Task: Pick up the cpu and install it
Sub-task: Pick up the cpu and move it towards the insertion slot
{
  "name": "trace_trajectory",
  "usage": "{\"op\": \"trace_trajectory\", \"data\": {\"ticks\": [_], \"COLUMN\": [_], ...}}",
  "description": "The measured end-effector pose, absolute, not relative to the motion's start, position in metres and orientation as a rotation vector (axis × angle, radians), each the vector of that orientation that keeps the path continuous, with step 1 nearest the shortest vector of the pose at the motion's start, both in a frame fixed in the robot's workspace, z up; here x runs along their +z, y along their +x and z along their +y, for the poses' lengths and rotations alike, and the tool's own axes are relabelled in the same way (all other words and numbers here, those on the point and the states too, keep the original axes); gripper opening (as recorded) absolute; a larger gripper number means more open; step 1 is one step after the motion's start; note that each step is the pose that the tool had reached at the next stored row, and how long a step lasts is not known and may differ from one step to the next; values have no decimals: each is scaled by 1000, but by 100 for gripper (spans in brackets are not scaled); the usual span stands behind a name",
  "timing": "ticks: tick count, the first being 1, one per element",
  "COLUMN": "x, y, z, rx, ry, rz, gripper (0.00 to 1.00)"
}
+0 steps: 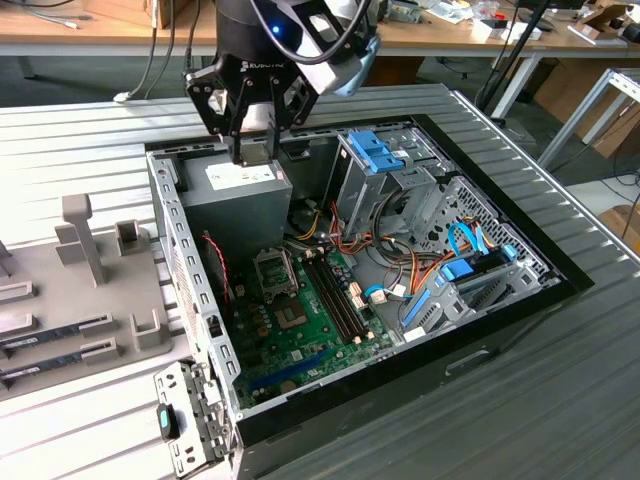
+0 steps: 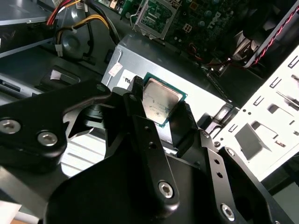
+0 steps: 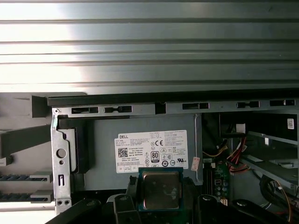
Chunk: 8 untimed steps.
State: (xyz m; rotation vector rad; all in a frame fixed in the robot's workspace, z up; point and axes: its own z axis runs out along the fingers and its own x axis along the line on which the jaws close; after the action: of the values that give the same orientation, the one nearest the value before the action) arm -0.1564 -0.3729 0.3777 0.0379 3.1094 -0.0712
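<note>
The cpu (image 2: 159,101), a small square chip with a silvery top and a thin green rim, sits between my black fingers (image 2: 136,100) and my gripper (image 2: 161,109) is shut on its edges. The first wrist view shows the same cpu (image 3: 161,189) in front of the grey power-supply box (image 3: 140,149) with its white label. In the exterior view my gripper (image 1: 255,150) hangs over the power-supply box (image 1: 240,205) at the back of the open computer case. The motherboard's empty cpu socket (image 1: 275,270) lies below and in front of that box; its metal frame (image 2: 156,16) also shows in the second wrist view.
The case's metal wall (image 1: 185,260) stands on the exterior view's left of the socket. Black memory slots (image 1: 335,295) run beside it. A drive cage with blue parts (image 1: 385,160) and coloured cables (image 1: 400,260) fill the right. A grey fixture with memory sticks (image 1: 60,335) lies outside, left.
</note>
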Motion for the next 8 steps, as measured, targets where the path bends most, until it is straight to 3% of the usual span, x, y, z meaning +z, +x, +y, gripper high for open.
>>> {"op": "trace_trajectory", "data": {"ticks": [8], "x": [378], "y": [-152], "z": [-373], "rx": [-71], "ry": [38], "rz": [3109], "gripper": [47]}}
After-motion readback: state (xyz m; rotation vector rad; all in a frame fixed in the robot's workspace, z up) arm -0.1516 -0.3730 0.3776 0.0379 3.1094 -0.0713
